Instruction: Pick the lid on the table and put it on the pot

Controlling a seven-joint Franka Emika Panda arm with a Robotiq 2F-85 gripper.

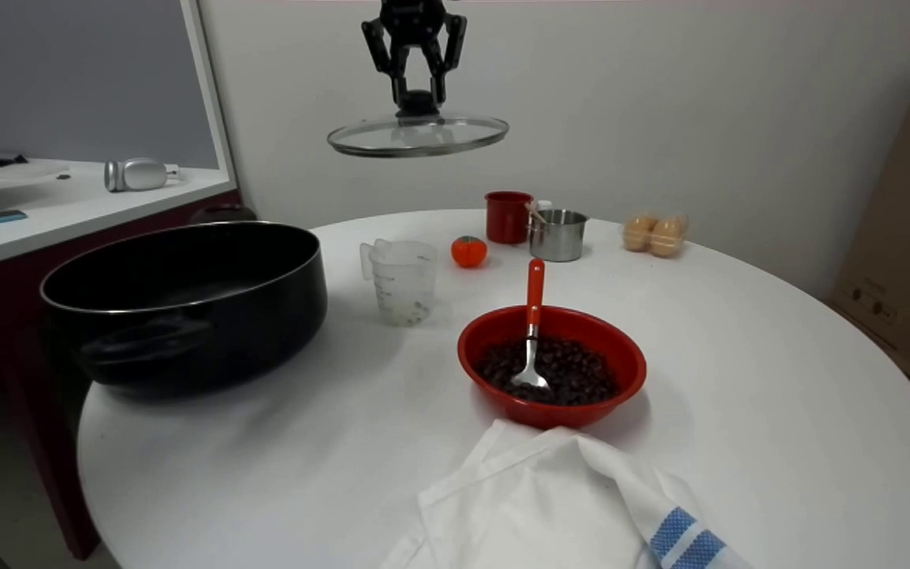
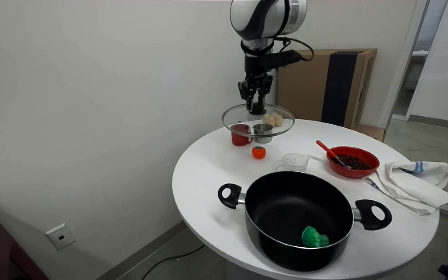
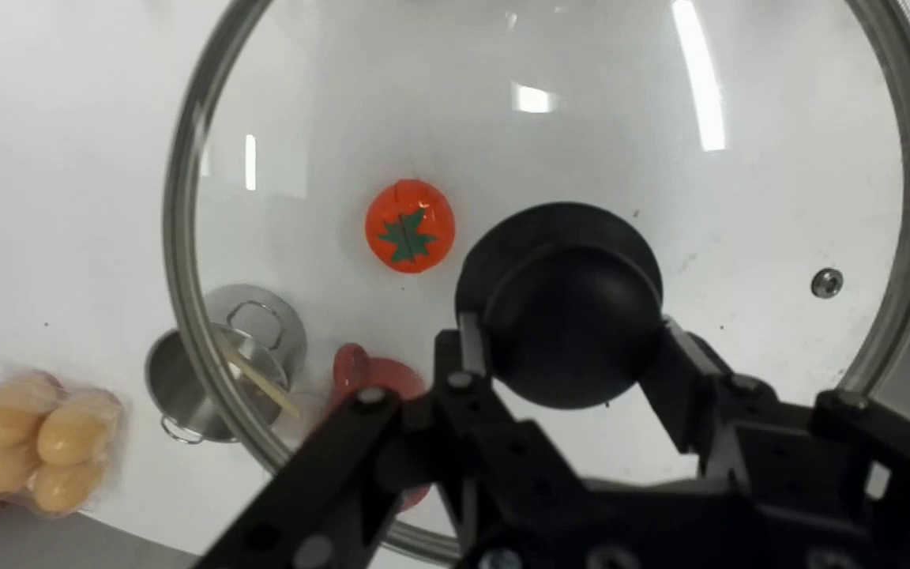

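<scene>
My gripper [image 1: 419,93] has its fingers [image 3: 684,387] pressed to either side of the black knob [image 3: 573,324], and from that knob the glass lid [image 1: 418,141] hangs in the air, its metal rim [image 1: 415,152] tipped only a little in an exterior view. It is over the white round table [image 1: 739,356], well apart from the top. Looking down through the lid from my wrist, I see a red-orange tomato [image 3: 410,229] with a green star of leaves lying on the table. Near it stand a red mug [image 1: 507,220] and a small steel pot [image 1: 556,241] with a wooden stick [image 3: 261,383] in it; beside that pot, apart from it, lie four eggs [image 3: 60,442] in clear packing.

A clear measuring cup [image 1: 406,284] stands near the big black pot [image 2: 286,256], which sits by the table's edge, both its side handles [image 2: 364,217] showing in an exterior view and a bumpy green piece [image 2: 314,238] inside. My lid is well apart from it. A red bowl [image 1: 550,415] holds dark beans [image 1: 581,371] and a leaning spoon [image 1: 534,312] with an orange handle; a white cloth [image 1: 542,506] with blue stripes lies just beside the bowl, and whether they touch I cannot tell. Farther out, a cardboard box [image 2: 305,89] stands past the table, and headphones [image 1: 139,175] rest on a white desk [image 1: 68,209].
</scene>
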